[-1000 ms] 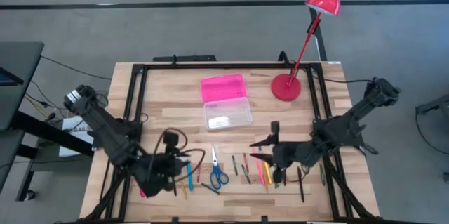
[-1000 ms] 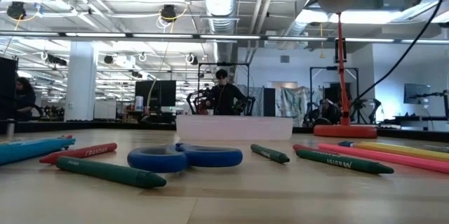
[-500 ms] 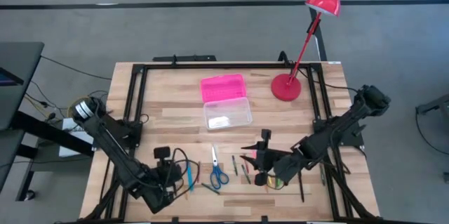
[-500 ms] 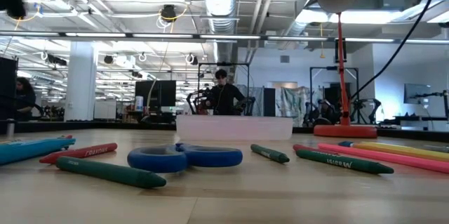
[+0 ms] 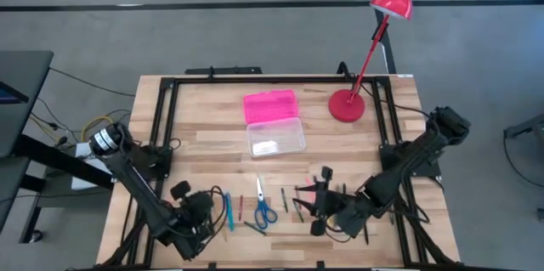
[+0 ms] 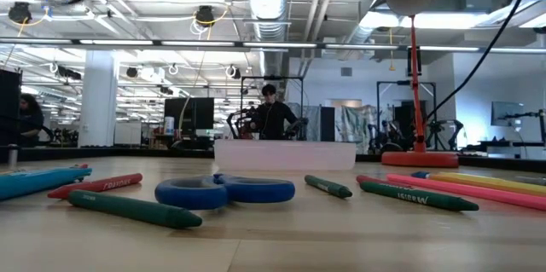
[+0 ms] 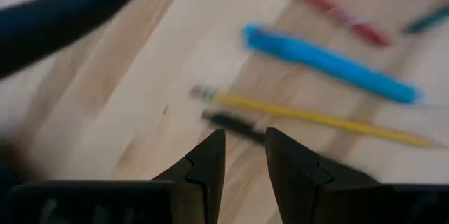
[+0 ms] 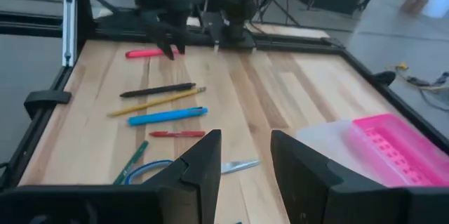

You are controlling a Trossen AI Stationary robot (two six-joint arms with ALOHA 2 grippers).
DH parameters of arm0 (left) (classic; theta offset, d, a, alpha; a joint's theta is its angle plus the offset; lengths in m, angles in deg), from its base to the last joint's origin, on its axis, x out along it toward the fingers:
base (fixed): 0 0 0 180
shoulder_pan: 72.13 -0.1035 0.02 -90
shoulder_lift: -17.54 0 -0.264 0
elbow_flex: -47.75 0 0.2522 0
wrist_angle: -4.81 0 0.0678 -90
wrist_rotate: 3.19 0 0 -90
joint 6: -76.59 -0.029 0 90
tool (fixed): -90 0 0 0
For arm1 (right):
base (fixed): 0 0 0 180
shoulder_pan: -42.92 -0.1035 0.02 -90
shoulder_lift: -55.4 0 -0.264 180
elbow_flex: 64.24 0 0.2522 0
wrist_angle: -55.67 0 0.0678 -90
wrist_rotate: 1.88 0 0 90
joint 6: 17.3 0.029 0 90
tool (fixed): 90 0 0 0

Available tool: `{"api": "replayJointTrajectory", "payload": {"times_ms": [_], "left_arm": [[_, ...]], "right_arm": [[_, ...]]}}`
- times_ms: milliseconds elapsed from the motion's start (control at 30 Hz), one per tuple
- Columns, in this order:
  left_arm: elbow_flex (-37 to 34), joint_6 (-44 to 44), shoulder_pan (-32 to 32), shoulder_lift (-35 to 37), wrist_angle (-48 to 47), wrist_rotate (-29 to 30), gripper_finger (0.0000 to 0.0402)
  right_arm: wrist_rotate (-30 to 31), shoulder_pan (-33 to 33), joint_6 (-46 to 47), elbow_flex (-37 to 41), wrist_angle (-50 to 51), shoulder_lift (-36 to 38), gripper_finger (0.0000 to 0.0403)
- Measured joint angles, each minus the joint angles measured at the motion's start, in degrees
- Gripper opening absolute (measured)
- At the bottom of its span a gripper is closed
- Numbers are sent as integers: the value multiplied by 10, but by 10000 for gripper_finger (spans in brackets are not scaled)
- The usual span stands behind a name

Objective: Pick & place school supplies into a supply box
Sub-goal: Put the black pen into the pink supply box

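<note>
While the light wooden counter (image 5: 212, 139) carries the clear-based box with its bright pink textured lid (image 5: 272, 121) open near the middle, the thin pens and pencils (image 5: 299, 205) and small blue-handled scissors (image 5: 263, 209) lie in a row along the near edge. Left tool (image 5: 189, 213) hangs low over the row's left end — fingers slightly parted, gripping nothing, just above a yellow pencil (image 7: 316, 117). Right tool (image 5: 321, 207) sits over the row's right part, fingers apart and empty.
</note>
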Motion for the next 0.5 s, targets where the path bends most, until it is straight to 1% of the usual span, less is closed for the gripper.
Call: {"api": "replayJointTrajectory", "payload": {"times_ms": [33, 100, 167, 367, 500], "left_arm": [[-10, 20, -3, 0, -2, -17, 99], [-27, 30, -10, 0, -3, -45, 99], [-42, 36, -14, 0, -1, -58, 99], [-52, 76, -15, 0, 40, -53, 99], [-52, 77, -15, 0, 84, -39, 116]], "right_arm": [[6, -4, 0, 0, 0, 0, 118], [12, -9, -1, 0, 1, 0, 118], [21, -12, -11, 0, 2, 0, 118], [35, -7, -58, 0, 2, 2, 118], [35, 0, -84, 0, 3, 3, 118]]}}
